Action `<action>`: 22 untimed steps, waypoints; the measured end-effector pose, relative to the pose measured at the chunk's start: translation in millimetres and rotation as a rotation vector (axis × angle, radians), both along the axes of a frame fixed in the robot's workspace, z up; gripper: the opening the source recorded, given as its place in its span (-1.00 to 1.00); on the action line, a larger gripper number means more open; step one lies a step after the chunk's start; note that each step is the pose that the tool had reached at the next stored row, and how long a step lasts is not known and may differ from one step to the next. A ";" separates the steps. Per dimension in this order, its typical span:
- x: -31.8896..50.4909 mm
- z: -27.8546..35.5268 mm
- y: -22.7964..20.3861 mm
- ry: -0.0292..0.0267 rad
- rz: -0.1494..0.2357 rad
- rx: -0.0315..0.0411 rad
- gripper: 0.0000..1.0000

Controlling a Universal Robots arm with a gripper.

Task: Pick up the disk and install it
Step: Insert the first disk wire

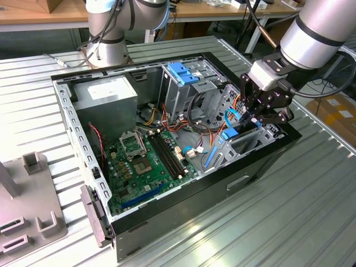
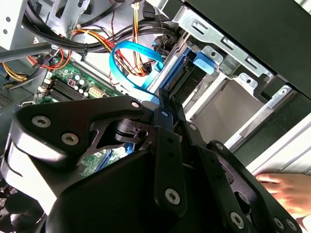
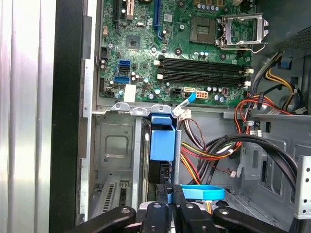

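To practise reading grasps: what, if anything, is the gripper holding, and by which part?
The gripper holds the disk, pinched across its thin edge as it stands edge-on in the drive bay.

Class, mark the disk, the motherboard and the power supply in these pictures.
Disk (image 3: 162, 141): first wrist view, on its blue carrier.
Motherboard (image 1: 143, 167): exterior view, middle of the green board.
Power supply (image 1: 107, 88): exterior view, on its white label.
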State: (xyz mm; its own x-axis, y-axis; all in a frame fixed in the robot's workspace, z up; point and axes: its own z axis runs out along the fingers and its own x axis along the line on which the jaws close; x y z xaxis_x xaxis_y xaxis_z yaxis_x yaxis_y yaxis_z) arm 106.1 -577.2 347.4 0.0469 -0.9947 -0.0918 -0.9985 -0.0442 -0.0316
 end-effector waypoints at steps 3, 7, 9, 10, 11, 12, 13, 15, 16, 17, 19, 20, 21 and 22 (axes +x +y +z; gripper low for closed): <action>0.0 -0.4 0.0 0.0000 0.000 -0.0002 -0.67; 0.0 -1.6 0.0 0.0000 0.000 -0.0003 -0.67; 0.0 -3.0 0.0 0.0001 0.000 -0.0001 -0.67; 0.0 -3.9 0.0 0.0001 0.000 -0.0002 -0.67; 0.0 -4.5 0.0 0.0001 0.000 -0.0002 -0.67; 0.0 -4.5 0.0 0.0000 0.000 -0.0003 -0.67; 0.0 -4.6 0.0 0.0000 0.000 -0.0003 -0.67; 0.0 -5.3 0.0 0.0000 0.000 -0.0002 -0.67; 0.0 -5.3 0.0 0.0000 0.000 -0.0003 -0.67; 0.0 -5.4 0.0 0.0000 0.000 -0.0003 -0.67; 0.0 -6.3 0.0 0.0000 0.000 -0.0004 -0.67; 0.0 -6.5 -0.1 0.0000 0.000 -0.0004 -0.67; 0.0 -6.6 -0.1 0.0000 0.000 -0.0004 -0.67; 0.0 -6.7 -0.1 0.0000 0.000 -0.0002 -0.67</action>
State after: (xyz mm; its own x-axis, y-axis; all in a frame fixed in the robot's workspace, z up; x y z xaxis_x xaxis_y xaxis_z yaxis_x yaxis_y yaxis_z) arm 106.1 -577.2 340.7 0.0469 -0.9947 -0.0915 -0.9985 -0.0442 -0.0316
